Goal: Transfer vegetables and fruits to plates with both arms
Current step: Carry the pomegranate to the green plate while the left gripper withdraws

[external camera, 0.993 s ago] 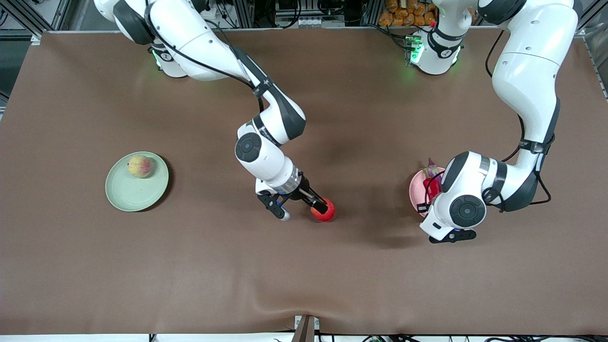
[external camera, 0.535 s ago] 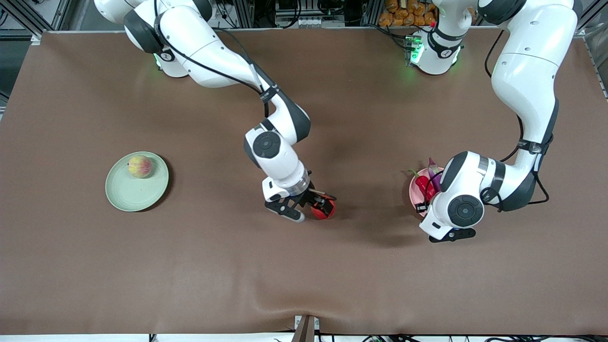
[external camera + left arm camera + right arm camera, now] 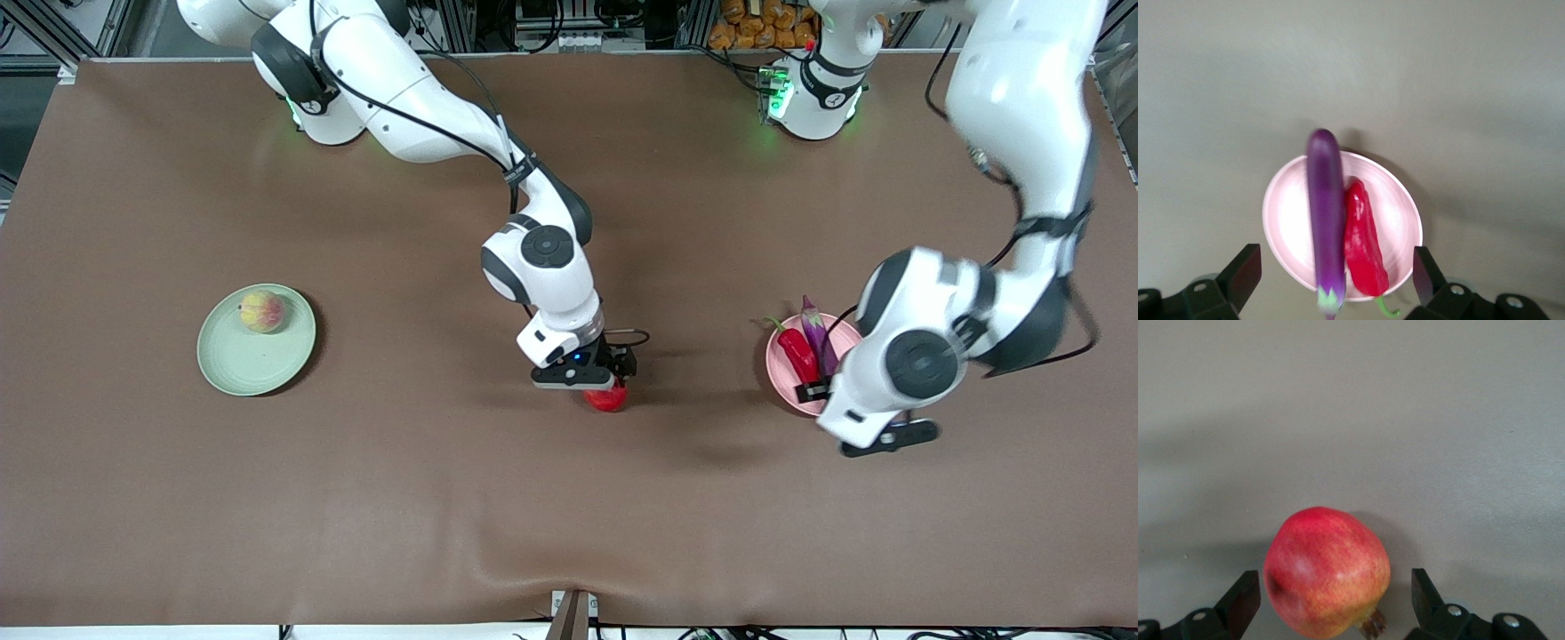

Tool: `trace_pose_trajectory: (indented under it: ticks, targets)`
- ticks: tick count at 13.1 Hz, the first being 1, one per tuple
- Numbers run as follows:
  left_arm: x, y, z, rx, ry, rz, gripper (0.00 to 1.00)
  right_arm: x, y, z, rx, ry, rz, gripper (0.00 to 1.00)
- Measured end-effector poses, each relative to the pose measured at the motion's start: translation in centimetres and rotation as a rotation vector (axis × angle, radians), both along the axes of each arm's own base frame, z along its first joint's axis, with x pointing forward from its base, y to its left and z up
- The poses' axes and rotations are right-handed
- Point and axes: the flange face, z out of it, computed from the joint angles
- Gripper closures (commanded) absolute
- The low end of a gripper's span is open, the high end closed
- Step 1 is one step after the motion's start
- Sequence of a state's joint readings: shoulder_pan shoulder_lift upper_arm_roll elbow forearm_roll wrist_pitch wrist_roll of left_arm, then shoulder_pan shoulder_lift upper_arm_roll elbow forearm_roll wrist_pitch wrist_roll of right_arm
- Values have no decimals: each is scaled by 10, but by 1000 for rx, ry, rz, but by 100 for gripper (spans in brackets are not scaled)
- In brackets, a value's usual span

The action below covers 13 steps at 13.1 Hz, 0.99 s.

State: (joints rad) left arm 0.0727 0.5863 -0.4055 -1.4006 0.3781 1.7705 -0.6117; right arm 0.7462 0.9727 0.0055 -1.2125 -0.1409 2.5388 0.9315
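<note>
Right claw (image 3: 1331,603), released, straddles the red fruit (image 3: 1327,572) on the tabletop (image 3: 356,498). Left claw (image 3: 1335,283), released, hangs over the pink plate (image 3: 1288,213) holding eggplant (image 3: 1325,213) and chili pepper (image 3: 1362,247).

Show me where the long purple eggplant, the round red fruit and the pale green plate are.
long glossy purple eggplant (image 3: 1325,213), left wrist view, middle of its body.
round red fruit with a yellowish patch (image 3: 1327,571), right wrist view, centre of its skin.
pale mint green round plate (image 3: 244,364), front view, bare part.
</note>
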Motion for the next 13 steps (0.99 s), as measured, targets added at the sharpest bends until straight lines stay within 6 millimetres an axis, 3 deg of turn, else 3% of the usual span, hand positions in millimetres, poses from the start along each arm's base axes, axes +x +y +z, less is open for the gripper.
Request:
trace_pose_trajectory:
  ticks: [2,5,8,10,11,12,13]
  targets:
    - [-7,18,68,-64,-58,8,0,-3,3,-3,-24,-17,33,0]
    - [-22,65,143,-148,-103,9,0,-1,5,-9,-28,-36,62,0]
    - [-47,96,199,-129,-124,-46,0,3,9,-11,-18,-53,66,0]
    - [-58,100,222,-116,-148,-63,0,6,8,-11,-8,-67,66,1]
    - [-63,98,231,-111,-154,-69,0,7,8,-12,-6,-73,66,16]
    - [-68,95,239,-109,-162,-74,0,9,6,-14,-2,-83,66,43]
    - [-74,92,248,-114,-173,-86,0,10,5,-16,-1,-92,67,44]
